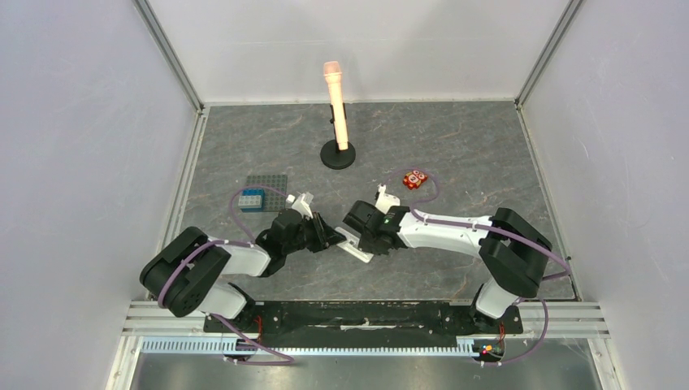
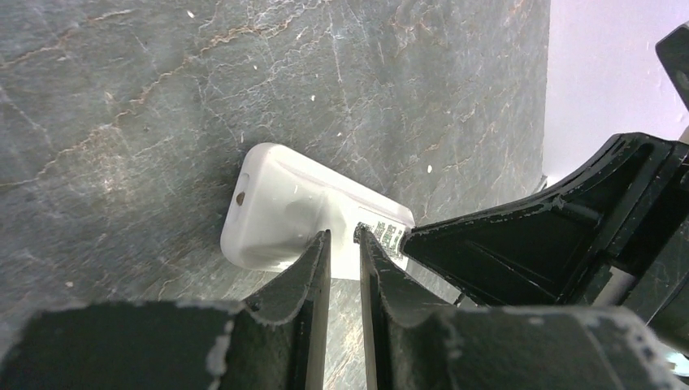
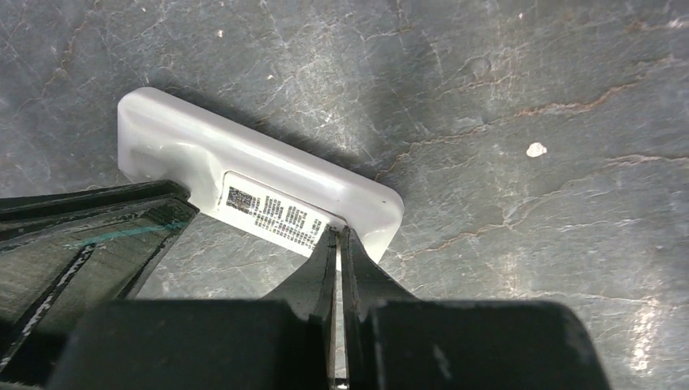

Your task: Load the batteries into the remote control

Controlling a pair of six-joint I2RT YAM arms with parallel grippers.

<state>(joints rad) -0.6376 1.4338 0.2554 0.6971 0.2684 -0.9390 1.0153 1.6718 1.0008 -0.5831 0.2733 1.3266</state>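
Observation:
The white remote control [image 1: 358, 247] lies on its front on the dark table between the two arms. Its back shows in the left wrist view [image 2: 280, 211] and in the right wrist view [image 3: 203, 154], where a printed label [image 3: 272, 215] is stuck on it. My left gripper [image 1: 334, 238] comes in from the left; its tips [image 2: 343, 233] rest at the remote's near edge with only a thin gap and nothing between them. My right gripper [image 1: 359, 234] is shut, with its tips [image 3: 335, 231] at the edge beside the label. No blue batteries are in view.
A grey studded plate with a blue brick [image 1: 264, 192] lies behind the left arm. A small red block with white circles [image 1: 415, 179] lies behind the right arm. A peach microphone on a black round stand [image 1: 336, 106] stands at the back centre. White walls enclose the table.

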